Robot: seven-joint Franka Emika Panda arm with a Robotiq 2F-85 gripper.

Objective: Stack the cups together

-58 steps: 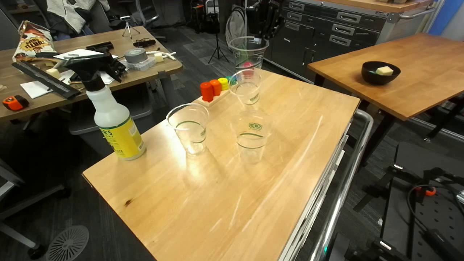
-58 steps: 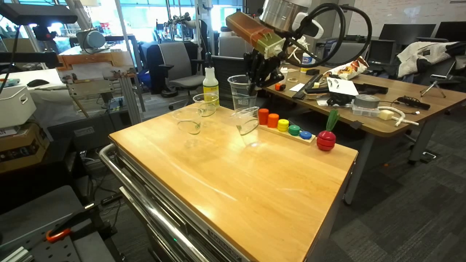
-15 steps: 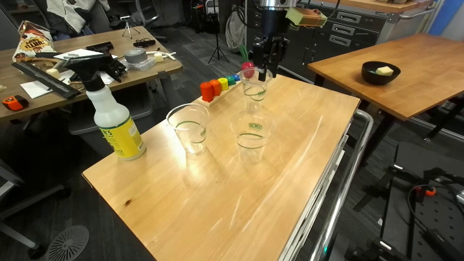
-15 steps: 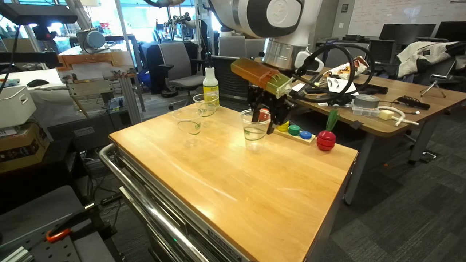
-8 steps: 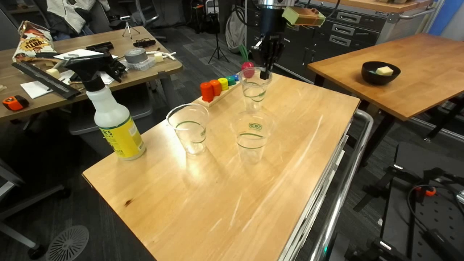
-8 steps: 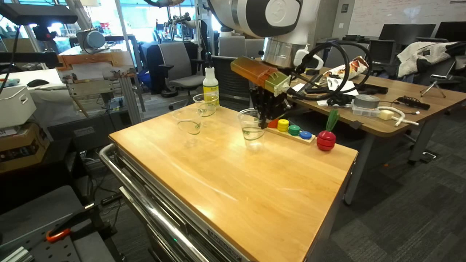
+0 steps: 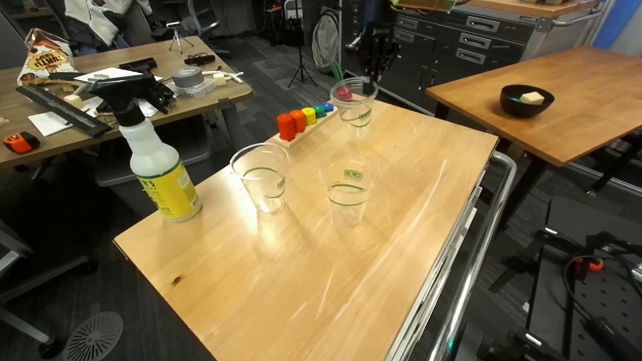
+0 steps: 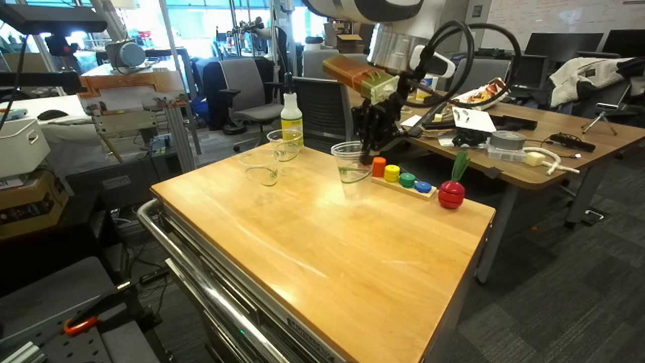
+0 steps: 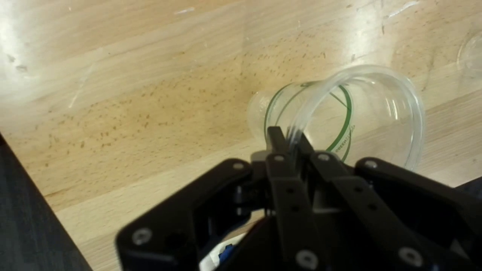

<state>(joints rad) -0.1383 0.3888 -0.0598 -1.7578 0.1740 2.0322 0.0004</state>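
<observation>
Wrist view: the claw [image 9: 291, 139] pinches a clear cup [image 9: 340, 118], perhaps nested, at the rim's eight o'clock. In an exterior view, one loose cup [image 7: 349, 189] stands at its six o'clock, another cup [image 7: 264, 181] at eight. Likely light, slick, easily dented; the stiffer rim suits gripping.

- You are in a robotics lab with office furnishings.
- Identify the lab by your robot arm [image 8: 398, 46] above the wood-topped bench [image 7: 351, 286] and by the dark drawer cabinet [image 7: 444, 37] beyond.
- At the side desk [image 7: 215, 98], note the grey tape roll [image 7: 188, 77], the tape measure [image 7: 21, 142] and the small tripod [image 7: 176, 32].
- For office traits, refer to the chairs [image 8: 245, 86], the monitors [image 8: 567, 45], the written-on whiteboard [image 8: 554, 18] and the carpeted floor [image 8: 529, 302].
</observation>
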